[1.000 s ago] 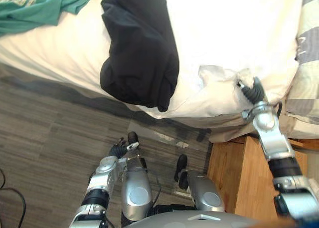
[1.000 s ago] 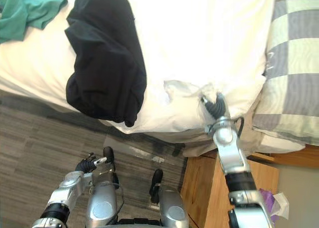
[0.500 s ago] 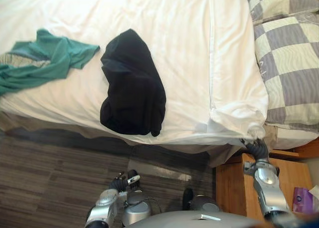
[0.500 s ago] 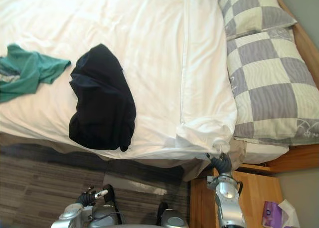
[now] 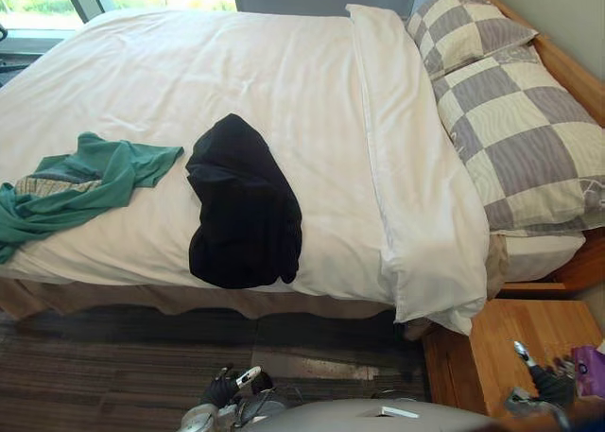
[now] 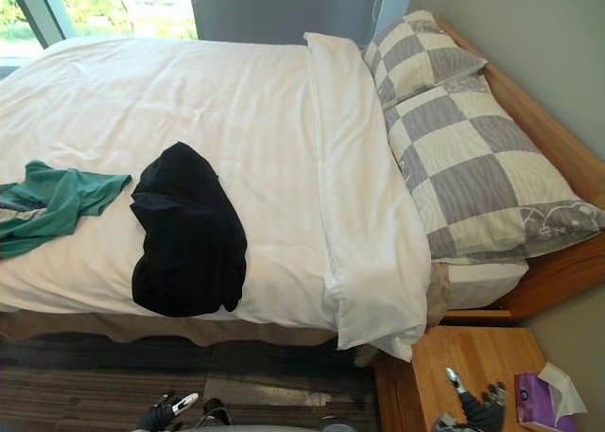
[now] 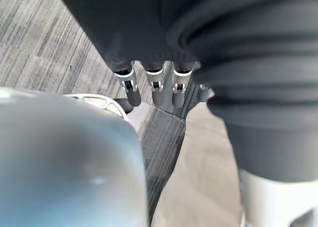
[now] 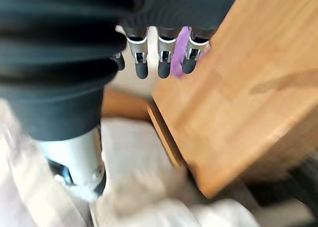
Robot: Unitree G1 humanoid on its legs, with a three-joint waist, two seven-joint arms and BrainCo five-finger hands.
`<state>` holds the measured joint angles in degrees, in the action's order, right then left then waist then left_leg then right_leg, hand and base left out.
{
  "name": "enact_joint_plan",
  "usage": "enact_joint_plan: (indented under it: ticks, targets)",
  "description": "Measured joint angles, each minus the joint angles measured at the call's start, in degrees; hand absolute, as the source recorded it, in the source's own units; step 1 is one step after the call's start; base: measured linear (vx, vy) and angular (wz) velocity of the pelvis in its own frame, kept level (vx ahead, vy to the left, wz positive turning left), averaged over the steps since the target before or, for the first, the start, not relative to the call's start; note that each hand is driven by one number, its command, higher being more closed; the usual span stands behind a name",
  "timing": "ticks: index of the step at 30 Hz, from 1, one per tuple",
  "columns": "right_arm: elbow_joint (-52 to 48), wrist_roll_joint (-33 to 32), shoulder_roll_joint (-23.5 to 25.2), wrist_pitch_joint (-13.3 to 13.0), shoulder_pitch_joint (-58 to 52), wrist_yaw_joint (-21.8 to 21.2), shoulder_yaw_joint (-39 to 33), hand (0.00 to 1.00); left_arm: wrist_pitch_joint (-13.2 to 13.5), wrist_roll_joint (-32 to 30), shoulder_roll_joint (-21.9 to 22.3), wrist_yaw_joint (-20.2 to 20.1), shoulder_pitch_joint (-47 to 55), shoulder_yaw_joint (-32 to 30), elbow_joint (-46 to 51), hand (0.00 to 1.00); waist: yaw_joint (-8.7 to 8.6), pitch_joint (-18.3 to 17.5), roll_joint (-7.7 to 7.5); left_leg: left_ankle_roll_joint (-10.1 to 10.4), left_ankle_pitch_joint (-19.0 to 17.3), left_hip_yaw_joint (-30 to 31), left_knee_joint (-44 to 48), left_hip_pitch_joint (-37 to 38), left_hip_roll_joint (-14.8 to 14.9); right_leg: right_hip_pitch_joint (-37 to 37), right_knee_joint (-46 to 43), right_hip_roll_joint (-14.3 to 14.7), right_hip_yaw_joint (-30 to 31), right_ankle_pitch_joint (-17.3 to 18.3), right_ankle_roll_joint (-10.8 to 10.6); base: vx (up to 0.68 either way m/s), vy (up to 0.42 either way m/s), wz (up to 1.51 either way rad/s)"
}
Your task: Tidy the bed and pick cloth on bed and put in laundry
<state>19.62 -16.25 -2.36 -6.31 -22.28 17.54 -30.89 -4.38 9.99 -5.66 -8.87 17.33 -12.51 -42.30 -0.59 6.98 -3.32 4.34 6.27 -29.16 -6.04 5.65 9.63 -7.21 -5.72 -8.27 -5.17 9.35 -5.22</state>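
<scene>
Black cloth (image 5: 241,215): at the bed's (image 5: 284,73) near edge, long axis crossing the bed.
Left hand (image 5: 222,391): nearer, in front of that edge, fingers slack, empty.
Right hand (image 6: 483,406): off the bed's pillow end, slack, empty.

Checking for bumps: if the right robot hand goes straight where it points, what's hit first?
Likely the purple tissue pack on the wooden nightstand, beyond the right robot hand; depth unclear.

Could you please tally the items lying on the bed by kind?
Clothes: 2, black garment and green garment.
Pillows: 2, near pillow and far pillow.
Covers: 1, white duvet.
Total: 5.
</scene>
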Motion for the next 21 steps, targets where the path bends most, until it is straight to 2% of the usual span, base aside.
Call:
enact_joint_plan:
  ticks: [3,4,6,8,9,11,13,16,18,19,20,21]
  targets:
    - [-4.88,-0.35,-0.45,0.02,1.00,-0.70,-3.08,0.00,-0.26,0.04,0.71,-0.19,0.53,-1.14,0.06,0.00,-0.04,-1.10,-0.44,0.48,-0.65,-0.81,-0.01,1.41,0.01,-1.38,0.78,-0.16,0.07,-0.53,0.07,0.09,-0.013,-0.11]
    - [-7.93,-0.36,-1.42,0.02,1.40,-1.85,-3.52,1.00,-0.58,0.07,0.73,-0.60,0.71,-1.09,0.08,0.00,-0.29,-1.86,-0.19,0.58,-0.70,-1.13,-0.01,1.46,0.11,-1.38,0.85,-0.12,0.21,-0.76,0.01,0.09,-0.029,-0.11]
    - [-11.98,-0.27,-3.64,0.43,2.66,-4.60,-3.89,1.00,-1.34,0.16,0.83,-0.88,0.61,-1.01,0.49,0.00,-0.65,-2.04,-0.51,0.67,-0.53,-1.28,-0.01,1.45,0.31,-1.35,0.92,-0.10,0.25,-0.86,-0.10,0.06,-0.026,-0.07]
    - [-14.05,0.79,-6.10,1.30,4.76,-7.79,-3.44,1.00,-1.68,0.30,0.66,-0.90,0.35,-0.86,0.48,0.00,-0.72,-2.46,-0.08,0.69,-0.54,-1.17,-0.01,1.49,0.12,-1.39,0.94,-0.11,0.18,-0.85,-0.12,0.00,0.000,0.00]
    - [-14.17,0.96,-9.20,2.85,7.51,-11.00,-1.40,1.00,-2.37,0.77,-0.08,-0.81,-0.04,0.47,0.40,0.00,-0.81,-2.41,-0.25,0.70,-0.54,-0.70,-0.01,1.39,0.02,-1.41,1.07,-0.11,-0.06,-0.84,-0.13,0.02,-0.008,0.06]
    - [-14.05,-0.37,-11.39,4.78,10.24,-14.04,1.46,1.00,-3.20,1.92,-1.02,-0.71,-0.45,1.81,0.17,0.00,-0.77,-2.36,-0.21,0.68,-0.50,0.09,-0.01,1.22,-0.16,-1.46,1.17,-0.18,-0.34,-0.82,-0.14,0.00,-0.008,0.09]
    - [-13.48,-6.40,-12.35,8.14,15.53,-18.28,6.08,1.00,-4.56,2.63,-1.86,-0.70,-1.28,4.00,-0.12,0.00,-0.51,-2.14,0.10,0.62,-0.46,1.54,-0.01,0.80,-0.66,-1.49,1.36,-0.45,-0.81,-0.50,-0.09,-0.01,-0.003,0.16]
    - [-10.83,-13.15,-12.33,10.09,21.26,-18.52,8.19,1.00,-5.76,2.79,-2.33,-0.24,-2.65,6.03,-0.13,0.00,-0.17,-1.24,0.90,0.51,-0.39,3.33,0.00,-0.84,-1.42,-1.05,1.30,-0.96,-1.96,-0.33,-0.11,-0.01,0.006,0.32]
    - [-9.40,-18.42,-12.37,10.28,26.01,-17.28,8.94,1.00,-6.53,3.25,-2.40,1.18,-3.52,7.39,-0.16,0.00,0.24,0.39,1.60,0.26,-0.23,3.89,0.02,-1.62,-1.76,-0.52,1.19,-1.19,-2.11,-0.33,-0.12,-0.01,0.014,0.16]
    - [-9.20,-21.32,-12.43,10.29,29.73,-16.37,9.46,1.00,-6.67,4.22,-2.61,2.08,-4.27,8.06,-0.41,0.00,0.19,0.92,2.11,-0.70,0.54,4.25,0.04,-3.00,-1.85,1.06,0.69,-1.28,-2.14,-0.51,-0.17,-0.01,0.012,0.07]
    - [-8.86,-24.86,-12.76,10.27,34.60,-14.43,9.59,1.00,-6.68,4.54,-2.61,2.66,-5.25,8.26,-0.94,0.00,0.23,2.18,2.99,-1.08,1.15,4.42,0.38,-4.35,-1.88,2.46,0.14,-1.28,-2.12,-1.04,-0.11,0.01,0.016,0.05]
    - [-8.39,-26.59,-13.57,10.27,37.41,-13.68,9.59,1.00,-6.68,4.53,-2.62,2.74,-6.14,8.47,-1.13,0.00,0.23,3.26,3.24,-1.29,1.47,4.50,0.39,-5.09,-1.86,3.31,-0.22,-1.27,-2.11,-1.22,-0.09,0.00,0.015,0.04]
